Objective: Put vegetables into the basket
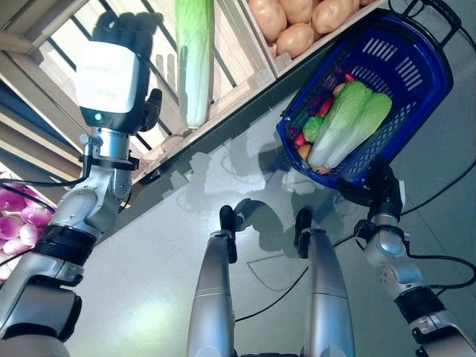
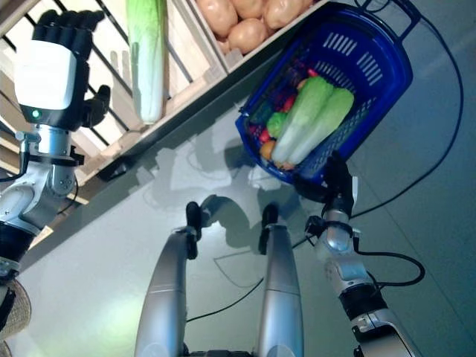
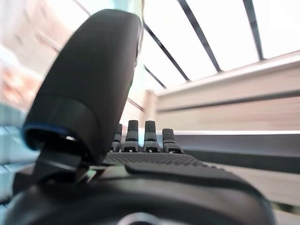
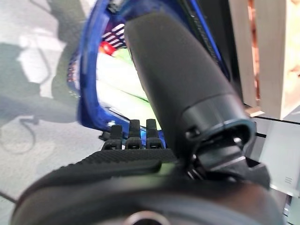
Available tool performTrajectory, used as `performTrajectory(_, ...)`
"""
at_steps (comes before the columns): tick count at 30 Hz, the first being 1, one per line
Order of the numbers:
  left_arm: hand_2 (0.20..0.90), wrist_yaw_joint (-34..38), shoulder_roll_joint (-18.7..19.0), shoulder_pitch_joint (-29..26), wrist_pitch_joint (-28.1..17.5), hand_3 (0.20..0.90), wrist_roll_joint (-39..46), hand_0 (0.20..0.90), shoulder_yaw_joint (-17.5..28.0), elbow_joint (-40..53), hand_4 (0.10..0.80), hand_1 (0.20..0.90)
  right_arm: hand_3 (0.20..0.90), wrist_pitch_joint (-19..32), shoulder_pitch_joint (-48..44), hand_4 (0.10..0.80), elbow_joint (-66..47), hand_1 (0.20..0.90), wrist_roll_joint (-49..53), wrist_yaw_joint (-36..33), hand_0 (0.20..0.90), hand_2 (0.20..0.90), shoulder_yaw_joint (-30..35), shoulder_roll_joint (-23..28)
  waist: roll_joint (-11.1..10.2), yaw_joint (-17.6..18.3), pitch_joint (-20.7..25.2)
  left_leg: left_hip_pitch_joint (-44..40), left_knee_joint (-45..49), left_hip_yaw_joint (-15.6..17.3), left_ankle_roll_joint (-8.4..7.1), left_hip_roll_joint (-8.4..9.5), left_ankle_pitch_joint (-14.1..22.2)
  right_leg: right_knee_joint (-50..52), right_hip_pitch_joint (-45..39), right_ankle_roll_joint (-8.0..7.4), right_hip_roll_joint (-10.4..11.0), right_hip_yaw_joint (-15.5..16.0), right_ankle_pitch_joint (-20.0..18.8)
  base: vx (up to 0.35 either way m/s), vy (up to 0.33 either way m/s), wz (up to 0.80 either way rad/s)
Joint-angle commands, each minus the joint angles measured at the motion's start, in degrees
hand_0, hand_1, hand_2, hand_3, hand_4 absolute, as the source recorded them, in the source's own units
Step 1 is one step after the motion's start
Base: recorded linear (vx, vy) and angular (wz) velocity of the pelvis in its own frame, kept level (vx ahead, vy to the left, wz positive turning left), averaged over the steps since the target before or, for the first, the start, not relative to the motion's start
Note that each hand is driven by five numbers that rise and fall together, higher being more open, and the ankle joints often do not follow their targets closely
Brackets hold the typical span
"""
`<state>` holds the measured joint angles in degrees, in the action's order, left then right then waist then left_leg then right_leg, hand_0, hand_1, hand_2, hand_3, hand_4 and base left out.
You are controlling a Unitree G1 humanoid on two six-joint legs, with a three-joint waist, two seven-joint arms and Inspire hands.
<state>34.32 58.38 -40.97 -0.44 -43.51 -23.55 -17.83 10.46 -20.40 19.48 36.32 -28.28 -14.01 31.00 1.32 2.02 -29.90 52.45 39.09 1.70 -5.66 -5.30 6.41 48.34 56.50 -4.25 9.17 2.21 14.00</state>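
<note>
In the left eye view, the left hand (image 1: 121,46) is raised beside the napa cabbage (image 1: 194,59) lying lengthwise on the slatted shelf (image 1: 230,89), nearer it than the right hand (image 1: 375,186), which is open beside the blue basket (image 1: 416,97). The left wrist view shows that hand's fingers (image 3: 140,138) straight, grasping nothing. The right wrist view shows the right hand's fingers straight beside the basket's rim.

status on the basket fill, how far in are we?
Partly done. The blue basket already holds two napa cabbages plus smaller red, green and orange vegetables. The right hand is open beside the basket's rim. The left hand is empty, raised at the slatted crate beside the cabbage on the shelf. Still left: that cabbage and the potatoes.
</note>
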Motion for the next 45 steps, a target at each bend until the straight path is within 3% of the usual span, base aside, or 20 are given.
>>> performTrajectory(1,0.9,-2.0,6.0,-6.6,1.4,0.9,-5.4,0.9,0.6,4.8,0.8,0.9,0.9,2.7,-1.0,0.8,-5.7,0.9,-2.0,-0.3,0.9,0.9,3.8,4.0,1.7,1.4,0.1,-2.8,-3.5,5.1,3.36,1.36,1.2,-6.1,-5.5,2.08,-1.9,1.9,-3.8,0.011,0.068,-0.06)
performTrajectory(2,0.9,-5.8,8.5,-7.9,2.4,0.9,-6.6,0.9,-1.4,6.1,0.8,0.9,0.9,3.0,-0.5,0.8,-5.5,0.9,-1.1,0.8,0.9,0.9,4.1,5.5,2.1,1.7,0.1,-3.0,-3.8,5.4,3.26,1.32,1.0,-6.6,-5.5,2.0,-1.7,1.8,-4.0,0.009,0.062,-0.07)
performTrajectory(5,0.9,-9.2,11.1,-10.0,3.6,0.9,-8.0,0.9,-4.0,8.0,0.8,0.9,0.9,3.6,-0.5,0.8,-5.0,0.9,-0.3,1.5,0.9,0.9,4.0,7.2,2.8,1.9,0.1,-2.8,-3.9,5.9,3.31,1.11,0.9,-6.8,-5.1,1.95,-1.2,1.7,-4.1,-0.003,0.051,-0.03)
performTrajectory(17,0.9,-19.3,14.4,-17.0,2.9,0.9,-20.6,0.9,-11.4,9.2,0.8,0.9,0.9,3.9,-1.3,0.8,-4.1,0.9,1.6,1.8,0.9,0.9,3.6,9.4,3.1,2.2,0.1,-2.6,-3.7,6.4,3.21,0.6,0.8,-7.4,-5.1,1.81,-0.3,2.0,-4.6,0.002,0.002,-0.01)
performTrajectory(22,0.9,-20.0,15.1,-19.5,3.3,0.9,-23.7,0.9,-13.6,8.2,0.8,0.9,0.9,4.7,-1.2,0.8,-3.7,0.9,2.1,2.1,0.9,0.9,3.4,9.6,3.0,2.3,0.1,-2.1,-3.1,6.5,3.33,0.25,0.9,-6.8,-4.6,1.79,0.1,2.2,-4.5,0.0,0.0,0.0)
performTrajectory(32,0.9,-8.8,15.3,-20.6,-0.7,0.9,-26.0,0.9,-15.2,2.2,0.8,0.9,0.9,5.3,-1.2,0.8,-3.9,0.9,2.6,1.7,0.9,0.9,2.9,8.9,2.3,2.5,0.1,-1.2,-2.0,6.4,3.33,-0.33,1.1,-6.4,-4.1,1.6,0.6,2.4,-4.9,0.0,0.0,0.0)
performTrajectory(45,0.9,8.9,13.0,-19.0,0.2,0.9,-22.7,0.9,-16.1,-9.5,0.8,0.9,0.9,4.0,-1.8,0.8,-5.5,0.9,3.3,0.9,0.9,0.9,3.3,9.9,0.7,3.1,0.1,0.9,-0.1,6.2,3.69,-1.19,1.6,-4.3,-1.7,1.61,0.1,2.2,-5.1,0.001,0.045,-0.03)
